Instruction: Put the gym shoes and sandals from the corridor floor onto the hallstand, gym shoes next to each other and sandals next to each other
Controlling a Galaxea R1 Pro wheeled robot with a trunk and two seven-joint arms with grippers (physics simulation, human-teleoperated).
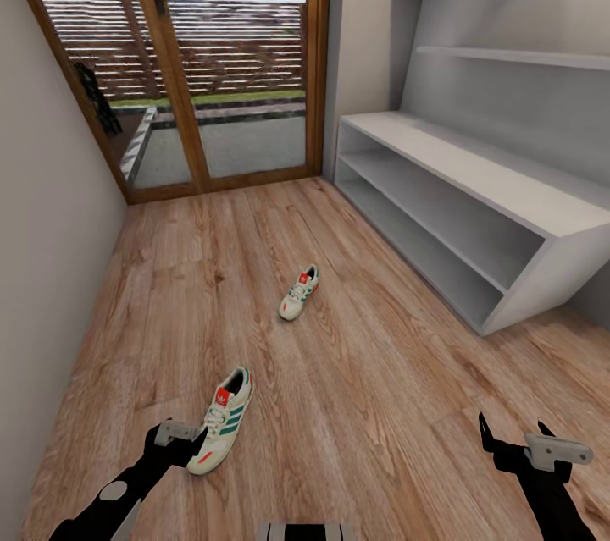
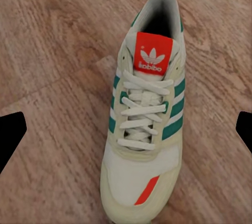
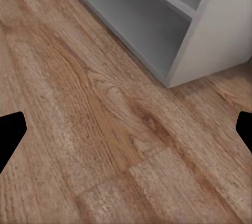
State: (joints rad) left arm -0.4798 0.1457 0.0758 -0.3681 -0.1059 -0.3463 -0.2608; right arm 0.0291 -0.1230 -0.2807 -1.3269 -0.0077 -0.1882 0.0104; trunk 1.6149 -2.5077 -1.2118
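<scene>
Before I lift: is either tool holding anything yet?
Nothing. The left tool is open above the near sneaker, fingers apart on either side. The right tool is open over bare floor.

Cream gym shoes green-striped; grey hallstand; brown wood-grain floor

The floor looks like matt wood planks with strong grain; the near shoe has cream cloth-like uppers, flat white laces and smooth green stripes; the rack beside the door is smooth, matt grey-white board; the door has a glossy brown wooden frame around glass.
</scene>
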